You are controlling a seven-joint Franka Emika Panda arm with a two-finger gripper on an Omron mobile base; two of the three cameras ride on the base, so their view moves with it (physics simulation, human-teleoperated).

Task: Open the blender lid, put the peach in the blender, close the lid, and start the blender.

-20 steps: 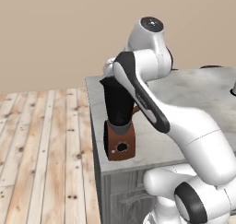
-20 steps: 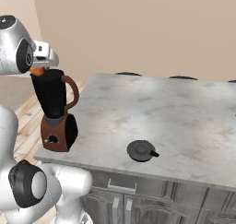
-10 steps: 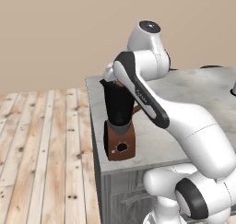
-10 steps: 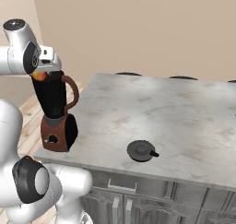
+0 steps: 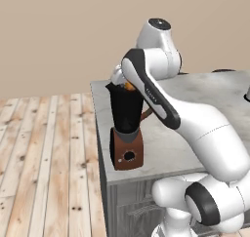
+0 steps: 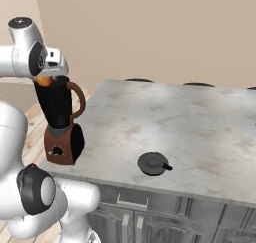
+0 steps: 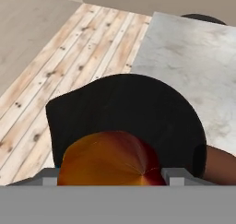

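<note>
I held the peach [image 7: 110, 158], clamped in my gripper [image 7: 110, 179], just above the blender's open mouth, ready to drop. The blender lid [image 6: 153, 163] lay aside on the counter [image 6: 210, 132].

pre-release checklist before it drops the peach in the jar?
1. Lid off the jar: ok. The blender lid lies flat on the counter, apart from the blender.
2. Peach in the grip: ok, seated in the gripper.
3. Peach over the jar mouth: ok. The hand view shows the dark opening right behind it.
4. Jar upright on its base: ok.
5. Peach clear of the rim: cannot tell.
6. Jar empty: cannot tell, the inside is black.
</note>
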